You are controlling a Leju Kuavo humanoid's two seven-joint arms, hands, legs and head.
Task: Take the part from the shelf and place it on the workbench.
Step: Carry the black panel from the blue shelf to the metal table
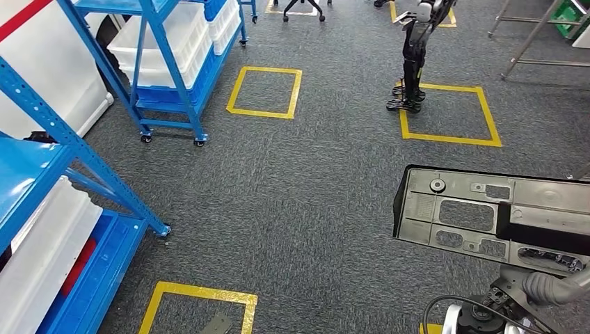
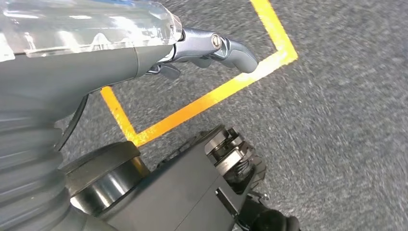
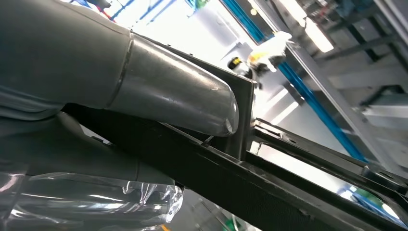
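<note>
The part (image 1: 459,212) is a flat grey plastic panel with cut-outs, held level above the carpet at the right of the head view. My right hand (image 1: 539,233) grips it at its right end, the fingers beneath it. In the right wrist view the thick grey thumb (image 3: 168,91) presses on the part's dark edge (image 3: 269,187). My left hand (image 2: 211,48) hangs over the carpet and holds nothing, one finger stretched out above a yellow tape line (image 2: 207,98).
A blue shelf (image 1: 69,153) with white bins stands close on the left. A wheeled blue rack (image 1: 174,62) is farther back. Another robot's legs (image 1: 414,62) stand by a yellow floor square (image 1: 449,111). Metal table legs (image 1: 536,42) show at the upper right.
</note>
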